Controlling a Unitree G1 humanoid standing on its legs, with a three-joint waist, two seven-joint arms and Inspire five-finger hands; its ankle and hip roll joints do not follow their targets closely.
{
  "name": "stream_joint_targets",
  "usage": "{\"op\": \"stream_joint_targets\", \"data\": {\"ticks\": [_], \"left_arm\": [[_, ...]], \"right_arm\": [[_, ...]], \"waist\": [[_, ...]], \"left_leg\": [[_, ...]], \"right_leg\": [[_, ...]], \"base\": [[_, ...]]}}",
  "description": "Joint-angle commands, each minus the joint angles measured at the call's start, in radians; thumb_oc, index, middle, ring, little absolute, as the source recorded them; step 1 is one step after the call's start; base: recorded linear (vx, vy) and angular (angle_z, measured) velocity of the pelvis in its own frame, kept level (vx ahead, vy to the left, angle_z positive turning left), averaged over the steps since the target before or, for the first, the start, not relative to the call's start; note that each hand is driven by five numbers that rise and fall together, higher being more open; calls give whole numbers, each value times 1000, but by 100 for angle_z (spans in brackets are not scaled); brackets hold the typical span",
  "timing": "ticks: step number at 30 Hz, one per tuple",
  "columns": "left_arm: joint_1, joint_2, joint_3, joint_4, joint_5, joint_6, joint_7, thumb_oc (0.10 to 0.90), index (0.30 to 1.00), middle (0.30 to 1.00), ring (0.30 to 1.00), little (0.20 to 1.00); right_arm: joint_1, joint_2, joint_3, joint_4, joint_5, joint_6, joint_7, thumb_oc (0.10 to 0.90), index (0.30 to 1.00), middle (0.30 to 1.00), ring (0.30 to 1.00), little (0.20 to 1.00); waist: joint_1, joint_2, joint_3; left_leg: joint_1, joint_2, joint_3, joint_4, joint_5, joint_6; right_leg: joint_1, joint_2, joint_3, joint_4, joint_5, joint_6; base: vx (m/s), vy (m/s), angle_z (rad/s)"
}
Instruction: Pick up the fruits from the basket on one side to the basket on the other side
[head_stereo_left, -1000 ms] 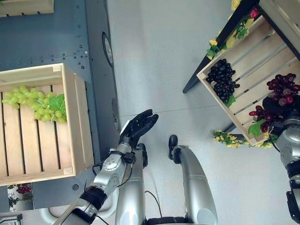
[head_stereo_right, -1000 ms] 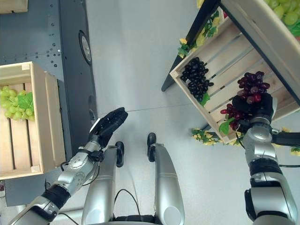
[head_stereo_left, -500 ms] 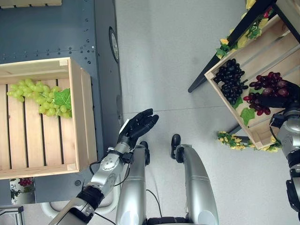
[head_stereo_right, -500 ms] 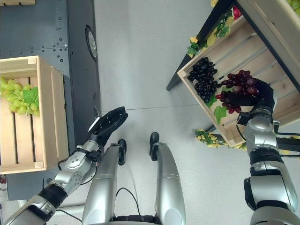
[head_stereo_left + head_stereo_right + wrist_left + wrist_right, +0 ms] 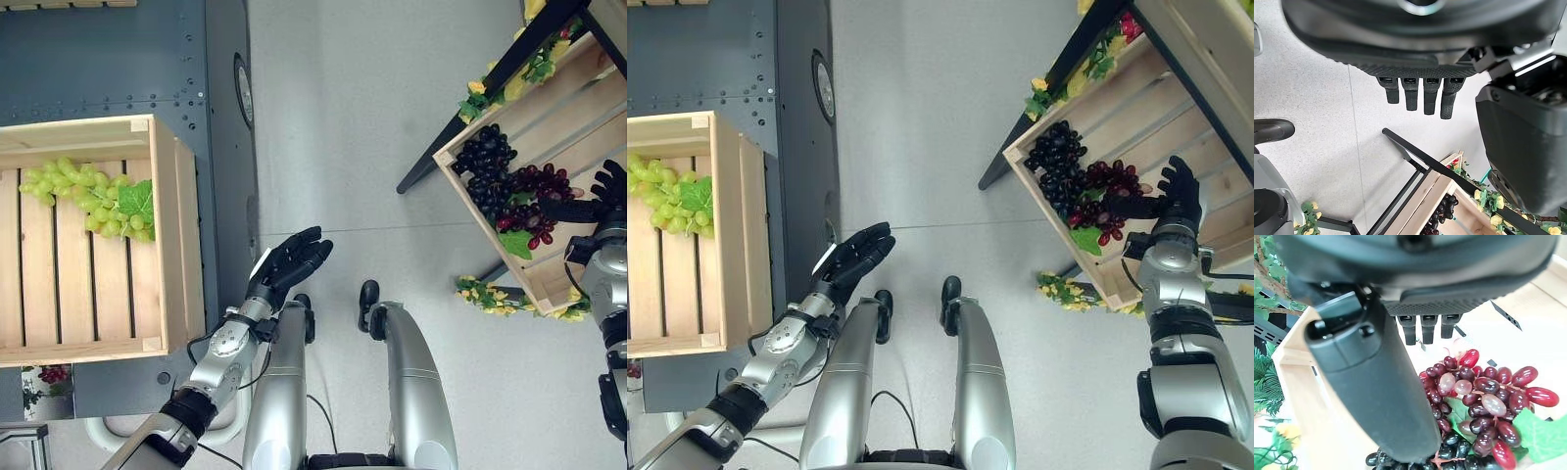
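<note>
**Both hands open, red grapes lying in the right-hand crate**

Left hand point(image 5: 286, 266) first: we see it raised over the grey floor point(image 5: 343, 147), fingers straight and spread, holding nothing. Its wrist view confirms that, with the fingers extended in a row and bare floor beyond them.

Starting at the far left, we have the wooden crate point(image 5: 181, 245) resting on a dark blue-grey base point(image 5: 118, 59). A bunch of green grapes point(image 5: 83, 196) with a green leaf lies on the slats near its upper end.

Over on the right, a second wooden crate point(image 5: 1058, 235) sits tilted on a black stand point(image 5: 1038, 117), with yellow flowers and green leaves trimming its edges. Inside it a bunch of black grapes point(image 5: 1056, 162) lies near the corner, and touching it, just to the right, we have a bunch of red grapes point(image 5: 1107, 196) with a green leaf.

Our right hand point(image 5: 1176, 191) is over that crate, fingers straight and spread, just beside the red grapes and gripping nothing. From the wrist, the red bunch lies on the slats under the extended fingers, overlapping the black grapes.
</note>
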Motion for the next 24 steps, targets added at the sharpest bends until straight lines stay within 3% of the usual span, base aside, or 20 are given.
{"op": "stream_joint_targets", "data": {"ticks": [1,5,9,13,18,24], "left_arm": [[20,-8,12,-160,97,-160,43,800,900,900,900,900],[11,10,24,-189,311,-227,183,800,900,900,900,900],[-28,43,54,-231,434,-228,264,800,900,900,900,900],[-64,92,73,-274,568,-231,357,800,900,900,900,900],[-138,164,190,-320,609,-320,537,800,900,900,900,900],[-159,206,392,-353,785,-392,824,800,900,900,900,900]], "right_arm": [[-2,-150,12,-78,-99,-165,-71,800,900,900,900,900],[76,-116,16,-210,-147,-226,-77,800,900,900,900,900],[172,-36,13,-324,-150,-283,-56,800,900,900,900,900],[237,39,7,-401,-153,-287,-50,800,900,900,900,900],[305,117,46,-475,-210,-328,-50,800,900,900,900,900],[320,173,57,-465,-214,-367,-31,800,900,900,900,900]], "waist": [[-2,8,-14],[-8,8,-14],[-14,13,-14],[-20,19,-14],[-19,21,-14],[14,13,-14]], "left_leg": [[72,-40,89,-24,-59,57],[91,-43,92,-52,-47,56],[105,-44,97,-70,-38,56],[114,-41,108,-81,-31,54],[129,-37,113,-85,-29,52],[147,-35,102,-89,-22,42]], "right_leg": [[126,31,-58,56,-76,-52],[142,28,-59,40,-76,-51],[152,19,-63,33,-82,-48],[159,11,-63,32,-86,-44],[174,-6,-74,42,-105,-47],[193,-32,-103,68,-119,-52]], "base": [[24,43,4],[26,49,3],[30,42,7],[20,45,11],[17,26,10],[19,-11,20]]}}
